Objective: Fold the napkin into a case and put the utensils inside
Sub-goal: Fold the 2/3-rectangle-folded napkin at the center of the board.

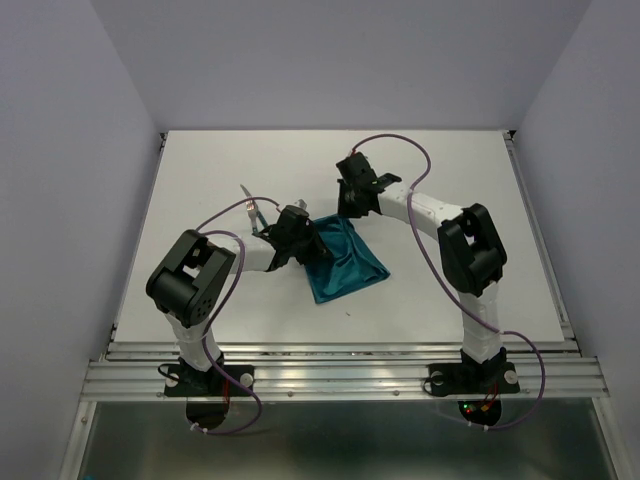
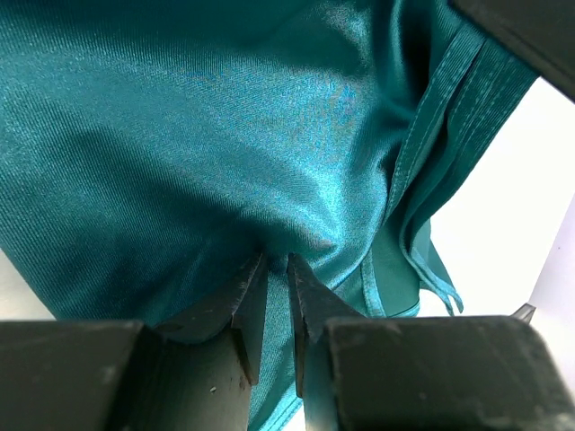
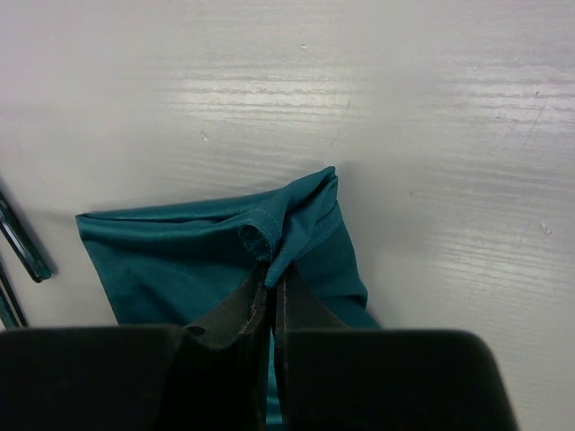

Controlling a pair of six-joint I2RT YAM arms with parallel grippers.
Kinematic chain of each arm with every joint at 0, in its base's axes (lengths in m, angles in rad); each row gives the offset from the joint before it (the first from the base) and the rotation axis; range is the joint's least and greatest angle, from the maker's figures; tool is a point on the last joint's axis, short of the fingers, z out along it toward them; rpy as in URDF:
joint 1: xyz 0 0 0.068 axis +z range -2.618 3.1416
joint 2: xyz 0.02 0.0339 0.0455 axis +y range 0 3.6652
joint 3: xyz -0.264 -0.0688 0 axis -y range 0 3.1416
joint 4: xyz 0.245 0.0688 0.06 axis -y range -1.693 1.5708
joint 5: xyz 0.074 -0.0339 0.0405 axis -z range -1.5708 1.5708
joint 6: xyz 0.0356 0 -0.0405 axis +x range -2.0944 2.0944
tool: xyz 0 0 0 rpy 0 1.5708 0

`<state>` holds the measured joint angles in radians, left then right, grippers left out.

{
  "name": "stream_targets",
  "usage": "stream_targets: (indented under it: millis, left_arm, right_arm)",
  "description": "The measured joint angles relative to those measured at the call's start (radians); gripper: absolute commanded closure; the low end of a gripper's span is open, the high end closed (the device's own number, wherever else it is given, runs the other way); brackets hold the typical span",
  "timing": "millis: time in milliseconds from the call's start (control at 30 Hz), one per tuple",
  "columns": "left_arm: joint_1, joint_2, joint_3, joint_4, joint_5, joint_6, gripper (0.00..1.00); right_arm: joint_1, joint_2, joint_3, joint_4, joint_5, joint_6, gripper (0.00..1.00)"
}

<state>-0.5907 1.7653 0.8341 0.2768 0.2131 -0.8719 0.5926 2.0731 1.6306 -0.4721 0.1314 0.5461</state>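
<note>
Two arms reach in over the middle of the white table (image 1: 450,180) in the top view, and between them lies the napkin (image 1: 348,262), a crumpled teal patch just below the centre of the frame. The left gripper (image 1: 303,240) covers the cloth's left edge and the right gripper (image 1: 350,207) hangs over its upper corner, so both bodies hide where the fingers meet the fabric. The utensils (image 1: 254,212) lie up and left of the napkin, close to the left gripper; how many there are I cannot tell. Purple cables (image 1: 398,143) loop along each arm. In the left wrist view the napkin (image 2: 225,135) fills nearly the whole frame, shiny and creased, with folded hems running down the right side and bare table (image 2: 512,215) at the right edge. The left gripper (image 2: 277,262), at bottom centre, has its two dark fingers drawn close, slightly apart over the cloth, not yet closed on it. A dark block cuts across the upper right corner; what it is I cannot tell. In the right wrist view the napkin (image 3: 171,256) lies at lower centre on the table (image 3: 404,126), with one hemmed corner pulled up to the right gripper (image 3: 272,277), whose fingers are pressed together on that fold. Thin dark handles of the utensils (image 3: 22,242) show at the left edge, apart from the cloth.
</note>
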Motion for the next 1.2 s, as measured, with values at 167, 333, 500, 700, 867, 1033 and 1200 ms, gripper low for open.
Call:
stream_targets:
  millis: [167,333,500,700,867,1033,1200]
  left_arm:
    - [-0.005,-0.009,0.004,-0.015,-0.026,0.015,0.72]
    - [-0.010,-0.043,0.013,-0.085,-0.092,0.058,0.73]
    - [-0.010,-0.073,0.021,-0.100,-0.101,0.094,0.76]
    - [-0.023,-0.074,0.021,-0.019,0.020,0.109,0.78]
    - [-0.031,-0.048,0.033,0.019,0.075,0.110,0.79]
    - [-0.032,0.045,0.067,0.046,0.103,0.111,0.80]
    - [-0.031,0.108,0.101,0.060,0.111,0.105,0.80]
  right_arm:
    - [0.006,-0.001,-0.005,0.000,0.003,0.000,0.99]
    - [0.006,-0.001,-0.006,0.000,0.016,0.000,0.99]
    - [0.006,-0.006,-0.009,-0.002,0.027,0.000,0.99]
    - [0.006,-0.026,-0.009,-0.011,0.038,0.000,0.99]
    - [0.006,-0.030,-0.009,-0.015,0.045,0.000,0.99]
    - [0.006,-0.031,-0.009,-0.015,0.047,0.000,0.99]
    - [0.006,-0.032,-0.009,-0.015,0.048,0.000,0.99]
